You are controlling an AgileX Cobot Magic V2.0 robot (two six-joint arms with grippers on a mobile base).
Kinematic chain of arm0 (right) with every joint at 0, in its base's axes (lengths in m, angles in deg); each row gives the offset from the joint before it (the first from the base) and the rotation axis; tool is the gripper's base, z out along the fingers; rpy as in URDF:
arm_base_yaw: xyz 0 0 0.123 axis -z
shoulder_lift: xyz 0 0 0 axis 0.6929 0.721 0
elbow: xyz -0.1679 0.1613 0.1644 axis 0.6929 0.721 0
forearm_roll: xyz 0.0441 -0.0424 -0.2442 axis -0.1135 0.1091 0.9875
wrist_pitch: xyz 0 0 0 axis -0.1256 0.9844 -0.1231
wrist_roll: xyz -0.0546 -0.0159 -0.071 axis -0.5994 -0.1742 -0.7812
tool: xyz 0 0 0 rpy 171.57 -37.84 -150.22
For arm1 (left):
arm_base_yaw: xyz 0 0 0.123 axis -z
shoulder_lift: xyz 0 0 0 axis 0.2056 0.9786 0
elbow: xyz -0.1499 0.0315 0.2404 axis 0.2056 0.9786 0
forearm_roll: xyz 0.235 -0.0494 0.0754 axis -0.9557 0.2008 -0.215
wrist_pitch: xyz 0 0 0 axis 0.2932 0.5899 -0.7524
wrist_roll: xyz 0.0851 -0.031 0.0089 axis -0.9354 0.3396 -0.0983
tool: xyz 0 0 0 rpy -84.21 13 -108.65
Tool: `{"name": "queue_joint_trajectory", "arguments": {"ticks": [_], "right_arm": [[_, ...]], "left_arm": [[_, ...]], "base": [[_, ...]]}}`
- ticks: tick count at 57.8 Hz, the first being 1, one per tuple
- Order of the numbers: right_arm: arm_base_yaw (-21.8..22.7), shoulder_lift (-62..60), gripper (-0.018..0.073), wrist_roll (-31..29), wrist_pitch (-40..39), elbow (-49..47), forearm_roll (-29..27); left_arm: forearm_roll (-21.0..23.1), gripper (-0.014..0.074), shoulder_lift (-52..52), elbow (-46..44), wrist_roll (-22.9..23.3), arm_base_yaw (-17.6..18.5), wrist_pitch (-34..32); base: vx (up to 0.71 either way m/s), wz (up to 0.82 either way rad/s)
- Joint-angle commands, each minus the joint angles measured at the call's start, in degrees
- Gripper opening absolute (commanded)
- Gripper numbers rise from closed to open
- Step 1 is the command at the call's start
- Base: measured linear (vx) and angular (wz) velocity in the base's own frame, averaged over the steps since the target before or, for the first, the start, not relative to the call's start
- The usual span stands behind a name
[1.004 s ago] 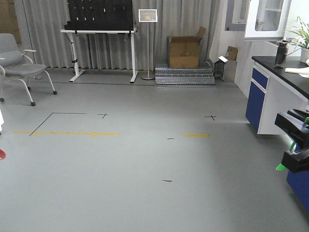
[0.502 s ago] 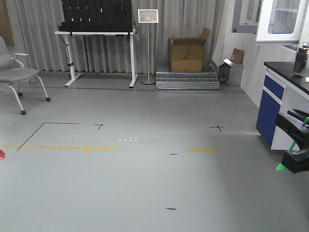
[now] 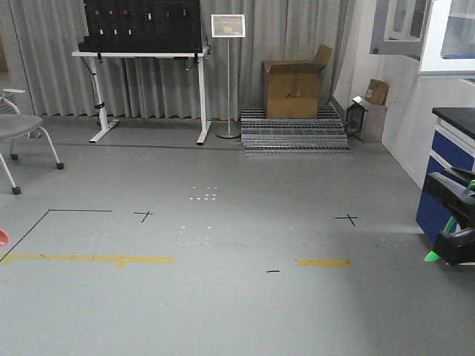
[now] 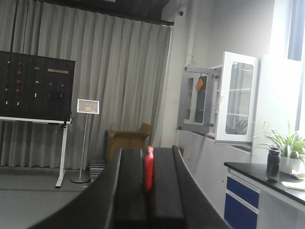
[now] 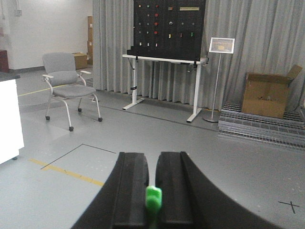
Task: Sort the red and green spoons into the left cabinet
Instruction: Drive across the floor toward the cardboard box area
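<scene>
Floor marks [image 3: 346, 219] slid lower as the robot rolls, its left tool [image 4: 148, 157] clenched on the red spoon [image 4: 149, 169] and right tool [image 5: 152, 160] on the green spoon [image 5: 153, 196] so neither drops.

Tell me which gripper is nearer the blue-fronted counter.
Right. The right gripper, jaws shut on the green spoon, overlaps the blue-fronted counter at the front view's right edge. The left gripper, holding the red spoon, lies off the left edge.
</scene>
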Motion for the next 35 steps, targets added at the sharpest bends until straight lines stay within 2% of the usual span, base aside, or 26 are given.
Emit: {"name": "queue_joint_trajectory", "arguments": {"ticks": [1, 35], "right_arm": [[0.2, -1.0, -0.0009, -0.2, -2.0, -1.7, -1.6], [0.2, -1.0, -0.0009, -0.2, -2.1, -1.7, -1.6]], "left_arm": [[1.2, -0.0006, -0.2, -1.9, 0.0, 0.2, -3.7], [1.2, -0.0006, -0.2, -1.9, 0.0, 0.2, -3.8]], "base": [[0.60, -0.01], [0.62, 0.00]]}}
